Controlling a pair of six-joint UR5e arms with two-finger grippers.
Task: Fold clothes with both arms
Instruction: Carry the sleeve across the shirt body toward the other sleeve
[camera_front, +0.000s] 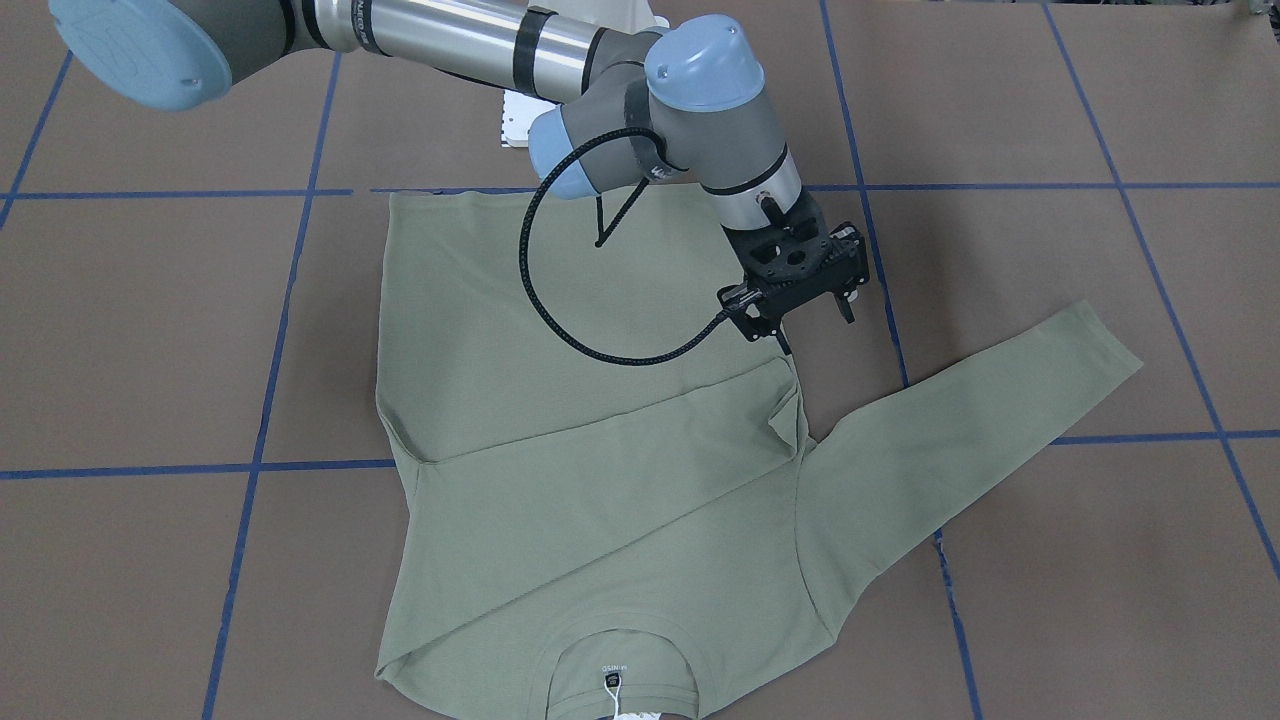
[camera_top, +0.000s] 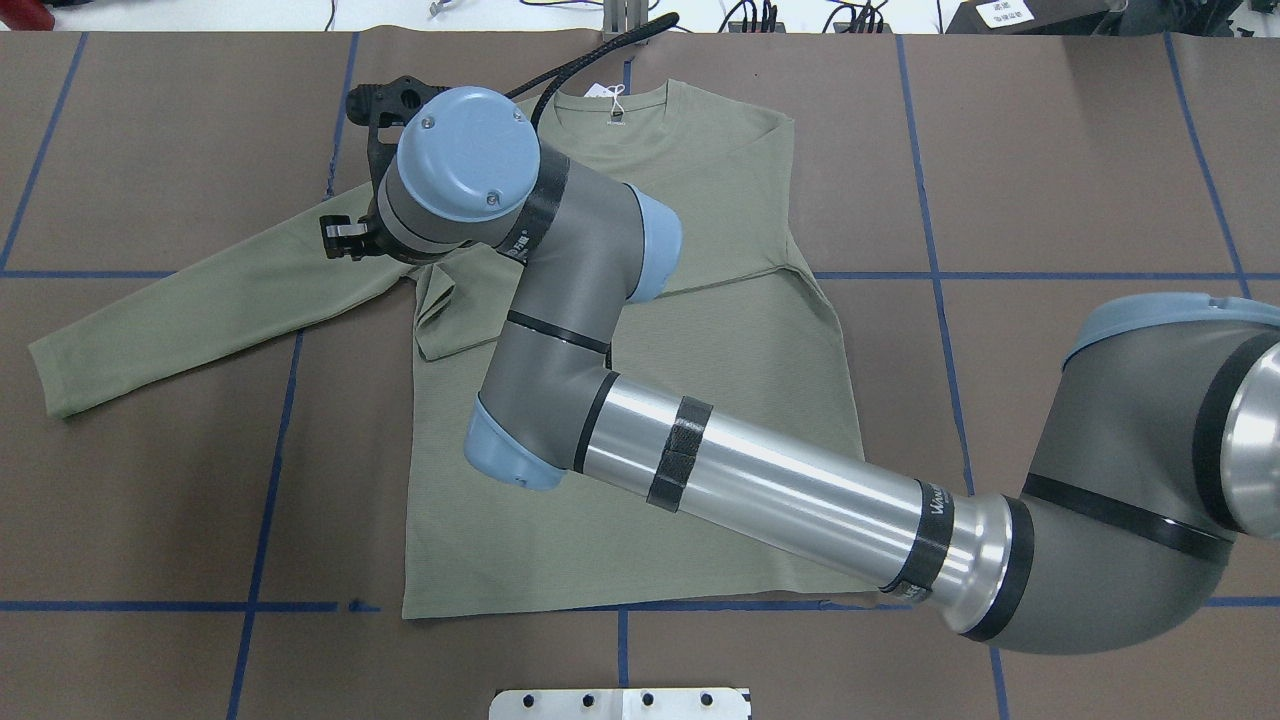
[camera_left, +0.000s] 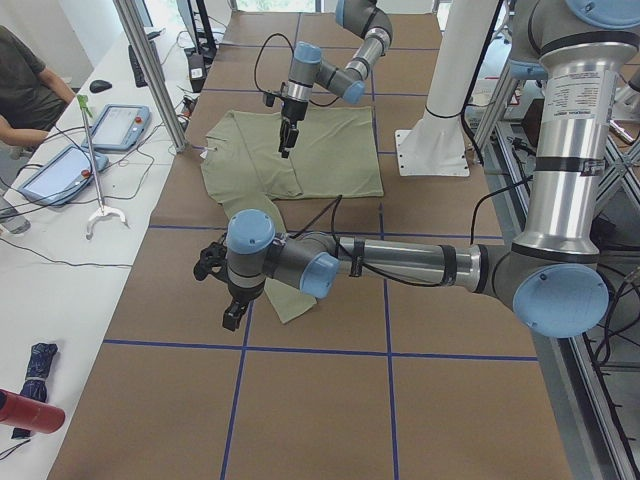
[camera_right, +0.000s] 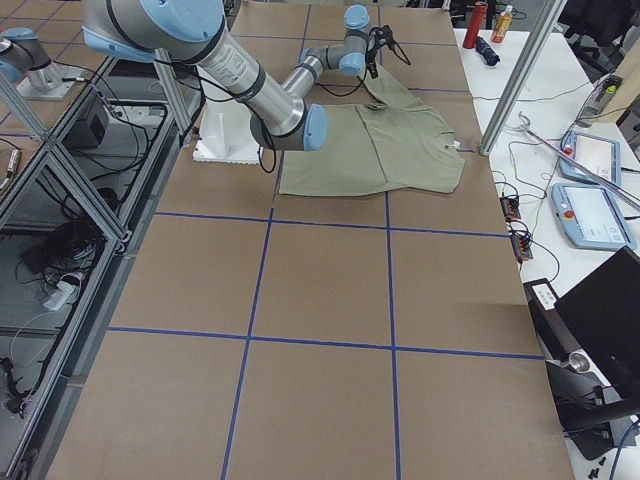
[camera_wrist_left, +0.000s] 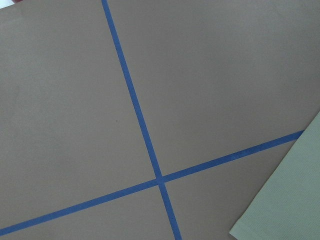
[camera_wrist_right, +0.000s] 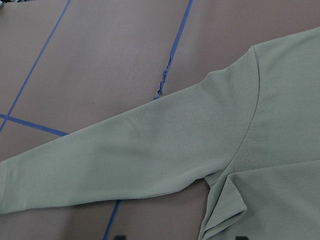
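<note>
both jaws of the right gripper gape empty over the shirt (left gripper: cannot tell).

**Robot body: two tubular arms with silver-grey tubes, dark grey joint housings and light-blue caps.**

The right arm, at the lower right of the overhead view, has a brushed silver-grey tube set between dark grey joint housings. Black rings and black tape bands circle the tube, and small lettering beside one ring is too small to read. The round light-blue joint cap carries small screws near its rim. A black braided cable runs from the wrist to the black two-finger gripper, which has an open lattice frame. The left arm, at the centre of the left side view, has the same tube, housings and caps. A white printed label sits on its upright tube at the upper right.
</note>
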